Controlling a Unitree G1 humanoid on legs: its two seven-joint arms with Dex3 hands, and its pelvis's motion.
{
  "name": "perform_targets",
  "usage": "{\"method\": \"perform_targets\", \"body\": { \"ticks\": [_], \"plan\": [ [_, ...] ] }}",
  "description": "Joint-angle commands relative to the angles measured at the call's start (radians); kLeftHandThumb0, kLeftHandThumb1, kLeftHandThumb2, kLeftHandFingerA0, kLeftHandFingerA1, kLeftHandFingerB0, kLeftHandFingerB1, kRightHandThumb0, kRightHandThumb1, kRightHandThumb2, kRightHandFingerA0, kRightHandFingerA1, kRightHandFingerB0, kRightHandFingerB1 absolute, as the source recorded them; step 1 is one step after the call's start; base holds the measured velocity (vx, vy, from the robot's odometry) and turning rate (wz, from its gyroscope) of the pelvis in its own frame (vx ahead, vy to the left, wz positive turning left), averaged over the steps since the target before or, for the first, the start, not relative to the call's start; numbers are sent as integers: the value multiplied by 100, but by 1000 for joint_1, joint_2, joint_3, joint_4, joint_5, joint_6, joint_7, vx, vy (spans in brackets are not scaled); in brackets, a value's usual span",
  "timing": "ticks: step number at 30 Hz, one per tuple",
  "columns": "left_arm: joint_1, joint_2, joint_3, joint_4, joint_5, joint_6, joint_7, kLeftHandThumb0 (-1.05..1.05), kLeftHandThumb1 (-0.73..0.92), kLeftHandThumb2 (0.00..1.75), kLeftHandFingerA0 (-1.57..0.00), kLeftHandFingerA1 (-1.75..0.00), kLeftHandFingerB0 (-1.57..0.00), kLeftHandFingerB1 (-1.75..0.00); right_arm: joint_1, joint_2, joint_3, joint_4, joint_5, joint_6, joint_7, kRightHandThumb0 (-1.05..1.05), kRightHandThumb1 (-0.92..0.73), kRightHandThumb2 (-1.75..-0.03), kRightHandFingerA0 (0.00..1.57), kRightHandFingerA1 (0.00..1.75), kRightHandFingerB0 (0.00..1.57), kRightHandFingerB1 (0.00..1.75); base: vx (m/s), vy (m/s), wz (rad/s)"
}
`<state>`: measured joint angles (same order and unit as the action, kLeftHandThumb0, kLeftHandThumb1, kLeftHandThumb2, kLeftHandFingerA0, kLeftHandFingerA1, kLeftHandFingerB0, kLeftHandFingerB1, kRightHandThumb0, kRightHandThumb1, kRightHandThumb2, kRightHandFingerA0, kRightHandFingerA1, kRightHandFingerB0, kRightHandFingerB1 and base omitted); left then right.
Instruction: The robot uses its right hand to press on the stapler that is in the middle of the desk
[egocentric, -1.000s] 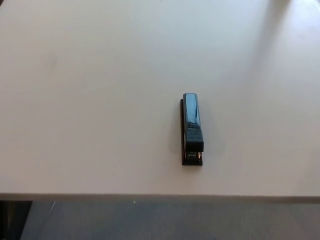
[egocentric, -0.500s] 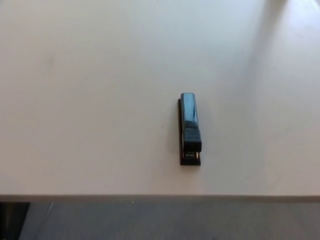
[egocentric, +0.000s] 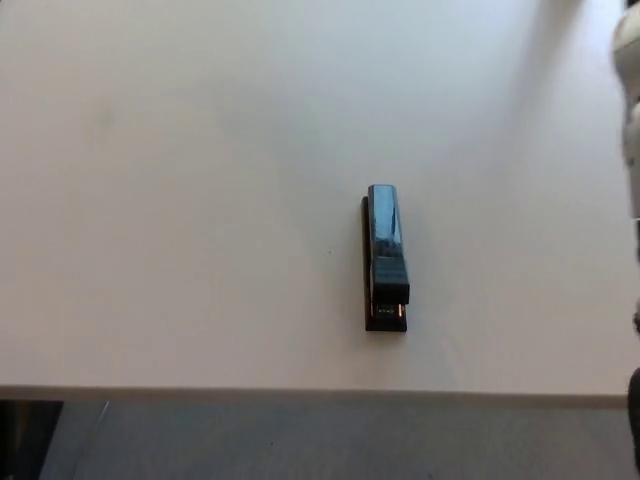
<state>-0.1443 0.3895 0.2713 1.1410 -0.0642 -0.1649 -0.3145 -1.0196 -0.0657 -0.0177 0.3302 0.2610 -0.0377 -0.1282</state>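
A pale desk (egocentric: 200, 200) fills nearly the whole head view, its near edge running across at six o'clock. At the three o'clock edge a light-coloured part of the right arm (egocentric: 630, 120) is seen, with a dark sliver low at about four o'clock; neither hand is shown, so whether the fingers are released or clenched cannot be told. The black stapler (egocentric: 385, 258) is found just right of centre, lying lengthwise from twelve to six o'clock, untouched. For the press to be done well, the right hand is best brought in from three o'clock, centred above the glossy top arm, and lowered straight down so that the stapler is not tipped or slid sideways.
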Motion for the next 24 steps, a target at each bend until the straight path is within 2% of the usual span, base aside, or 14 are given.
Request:
{"method": "perform_targets", "body": {
  "ticks": [1,4,5,6,9,11,13,15,18,20,24],
  "plan": [
    [2,23,-6,-6,-4,-43,-13,-50,92,93,0,-24,0,-20,24,73,43,41,-104,45,-58,-18,-80,-64,125,100,72,113,0,0,0],
    [2,24,-7,-6,-5,-36,-12,-51,92,89,-1,-21,-1,-18,38,110,44,66,-99,40,-42,-13,-79,-71,122,106,72,117,0,0,0],
    [3,25,-10,-8,-2,-36,-11,-50,92,90,-1,-20,-1,-18,49,126,49,82,-100,36,-33,-4,-71,-77,128,98,81,107,0,0,0],
    [5,24,-13,-8,-1,-38,-12,-49,92,91,-1,-21,-1,-18,67,153,57,107,-107,16,-35,-12,-73,-78,125,106,78,113,0,0,0],
    [10,24,-20,-8,3,-44,-10,-47,92,90,-3,-22,-3,-19,89,194,59,148,-119,2,-43,-12,-77,-71,124,109,79,114,0,0,0],
    [11,23,-18,-6,-5,-46,-17,-49,92,92,0,-21,0,-18,104,214,62,202,-130,-31,-30,-10,-77,-74,122,96,77,112,0,0,0],
    [8,22,-9,1,-17,-45,-29,-49,92,92,0,-20,0,-18,108,227,57,238,-138,-47,-29,-10,-78,-74,122,102,77,115,0,0,0],
    [7,25,-18,1,-5,-37,-11,-44,92,84,-2,-23,-1,-20,111,235,58,288,-157,-83,-34,-13,-79,-71,122,100,76,116,0,0,0],
    [9,28,-24,-2,0,-36,-8,-45,92,87,-3,-27,-2,-20,110,253,47,373,-165,-100,-49,-17,-80,-67,127,96,74,116,0,0,0],
    [9,28,-23,-3,-4,-43,-20,-49,92,92,-1,-22,-1,-18,114,263,32,415,-149,-99,-25,-17,-80,-67,126,101,71,118,0,0,0],
    [11,29,-24,1,-2,-46,-18,-50,92,90,-1,-22,-1,-19,134,275,30,503,-170,-144,-21,-13,-78,-71,125,101,78,111,0,0,0]
  ]
}}
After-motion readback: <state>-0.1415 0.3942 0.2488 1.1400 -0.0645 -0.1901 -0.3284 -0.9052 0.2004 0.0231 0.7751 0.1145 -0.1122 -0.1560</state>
